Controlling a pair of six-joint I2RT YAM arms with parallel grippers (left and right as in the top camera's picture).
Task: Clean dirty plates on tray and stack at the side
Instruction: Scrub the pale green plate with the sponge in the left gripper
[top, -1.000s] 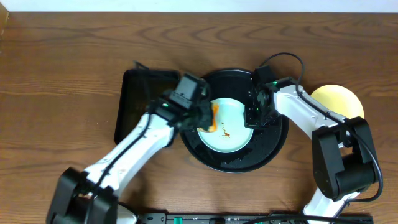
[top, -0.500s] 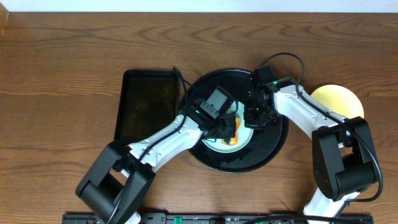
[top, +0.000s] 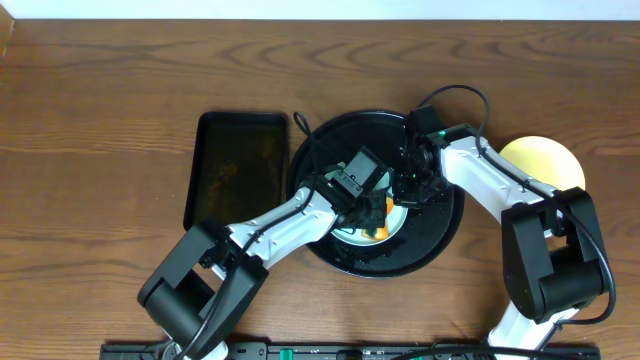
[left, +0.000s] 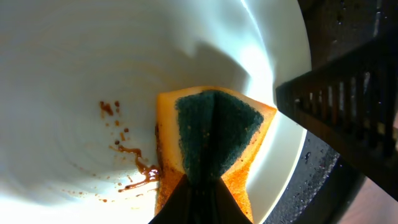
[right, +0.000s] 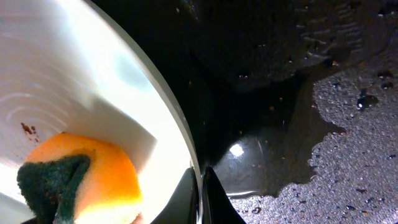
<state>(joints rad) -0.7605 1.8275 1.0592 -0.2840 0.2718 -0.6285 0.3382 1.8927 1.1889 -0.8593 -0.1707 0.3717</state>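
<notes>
Item 1. Small black rectangular tray, on the brown wooden bench left of centre. Nothing to be made out in it, and no tool is near it.

Item 2. Left arm and its tool.
- Risk: if you press the stroke too hard towards the rim, you may push the plate out of the other tool's pinch. A light pass may only spread the sauce.
- Pose: it reaches in from the lower left, forearm slanting across the round tray, wrist bent down over the plate.
- Tool: narrow, clamped on a folded orange sponge with a dark green scouring face.

Item 3. Pale mint-white round plate, lying inside the large round black tray with a raised rim.
- The sponge rests on the plate's face.
- A brown sauce smear sits just beside the sponge's edge, not yet wiped.

Item 4. Right arm and its tool.
- Risk: the tray floor is wet, so the plate may skid or turn if you loosen this pinch.
- Pose: it comes from the right, elbow folded, wrist over the tray's right half.
- Tool: closed thin on the plate's right rim.

Item 5. Pale yellow round plate, on the bench well to the right of the tray, partly behind the right arm. I can make out no third plate.
</notes>
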